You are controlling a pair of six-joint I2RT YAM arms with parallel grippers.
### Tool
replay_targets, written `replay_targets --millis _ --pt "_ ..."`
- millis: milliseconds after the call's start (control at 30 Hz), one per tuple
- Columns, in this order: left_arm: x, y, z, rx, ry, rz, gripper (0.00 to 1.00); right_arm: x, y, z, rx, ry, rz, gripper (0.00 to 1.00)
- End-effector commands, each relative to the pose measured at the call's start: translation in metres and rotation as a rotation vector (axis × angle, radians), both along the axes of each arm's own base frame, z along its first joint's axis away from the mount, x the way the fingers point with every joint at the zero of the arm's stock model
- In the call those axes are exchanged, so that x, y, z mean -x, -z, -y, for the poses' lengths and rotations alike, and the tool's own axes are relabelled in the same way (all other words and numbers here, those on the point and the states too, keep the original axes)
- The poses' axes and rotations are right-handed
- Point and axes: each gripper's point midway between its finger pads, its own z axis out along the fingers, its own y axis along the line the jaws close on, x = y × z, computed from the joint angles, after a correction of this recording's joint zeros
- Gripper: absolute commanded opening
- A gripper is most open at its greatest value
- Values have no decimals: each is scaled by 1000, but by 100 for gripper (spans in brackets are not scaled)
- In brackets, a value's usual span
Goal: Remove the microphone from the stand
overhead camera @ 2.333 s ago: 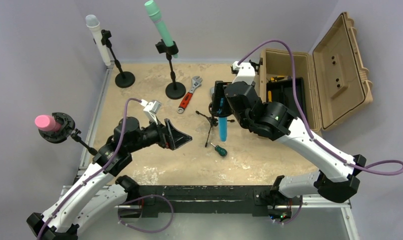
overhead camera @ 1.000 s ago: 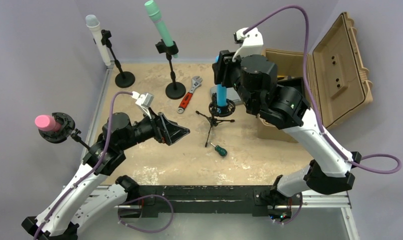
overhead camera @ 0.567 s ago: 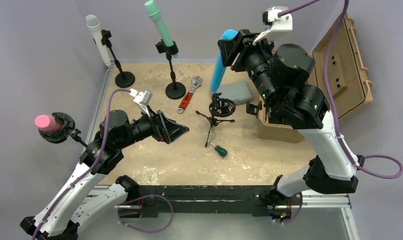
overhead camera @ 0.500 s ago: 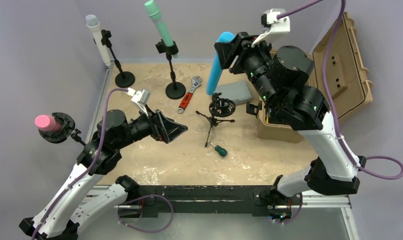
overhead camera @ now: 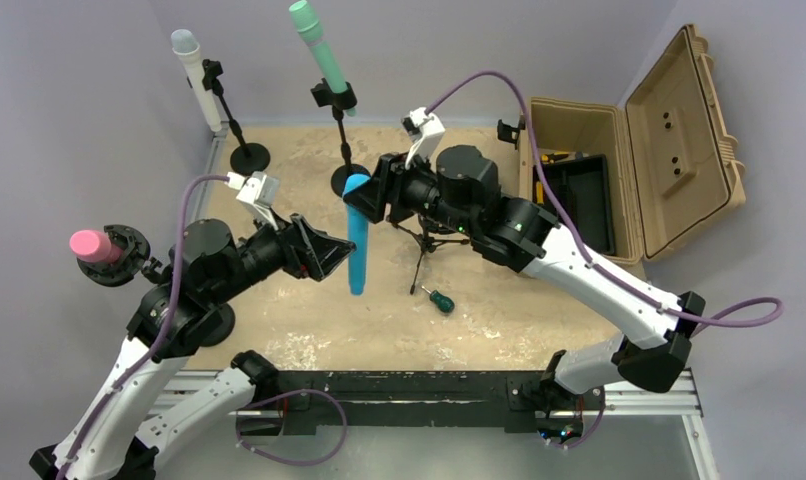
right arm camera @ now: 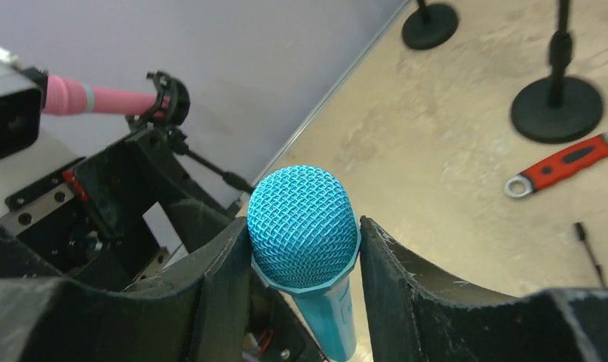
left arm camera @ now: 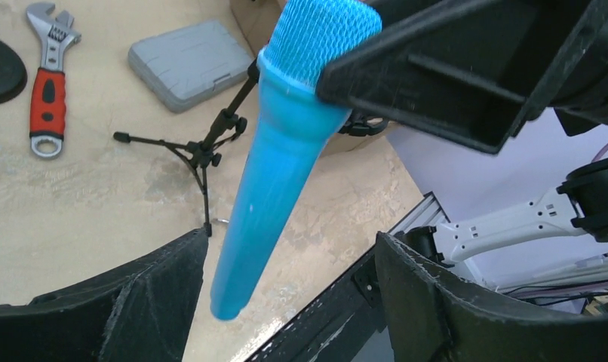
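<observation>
Top view: The right claw (overhead camera: 363, 196) is closed on the mesh head of the blue microphone (overhead camera: 358, 250). The microphone hangs roughly upright in the air, clear of the tripod stand (overhead camera: 420, 268) and to its left. The stand sits on the sandy worktop (overhead camera: 279, 190) and is largely covered by the right arm. A small screwdriver (overhead camera: 440, 300) lies near its legs. The left claw (overhead camera: 329, 258) is just beside the microphone's lower body, on its left. At the far edge, a green microphone (overhead camera: 319, 50) and a white microphone (overhead camera: 193, 75) are each held in their own stands. A pink microphone (overhead camera: 96, 245) is clipped in a holder off the left side. An open toolbox (overhead camera: 619, 150) stands at the right.

Left wrist view: The left claw's fingers stand wide apart with the microphone's tail end between them, and it touches neither. Beyond it on the worktop are the tripod stand, a red-handled wrench (left arm camera: 46, 98) and a grey case (left arm camera: 189, 62).

Right wrist view: Both fingers press against the sides of the mesh head. The left claw sits off to the left.
</observation>
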Motion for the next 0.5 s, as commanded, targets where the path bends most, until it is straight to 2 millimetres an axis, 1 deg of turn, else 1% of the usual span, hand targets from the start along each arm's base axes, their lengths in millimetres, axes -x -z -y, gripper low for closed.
replay_targets --millis 0,67,133,200,233,300,400,467 --pt "-4 20 4 -43 6 -47 75 34 -39 -13 -229 -155 -6 0" --pt "-4 28 6 -49 16 -70 69 36 -33 -14 -234 -158 -22 0" --pt "-4 36 9 -55 28 -92 64 38 -31 -13 -247 -160 -28 0" --pt "-5 44 12 -56 35 -111 61 40 -30 -13 -253 -165 -35 0" --pt "-6 48 13 -56 37 -120 57 41 -29 -12 -254 -166 -38 0" --pt "-6 52 17 -55 53 -132 49 42 -27 -12 -253 -167 -45 0" --pt "-7 57 22 -56 69 -147 42 44 -26 -11 -264 -171 -52 0" --pt "-8 57 23 -55 74 -147 36 45 -25 -11 -268 -175 -55 0"
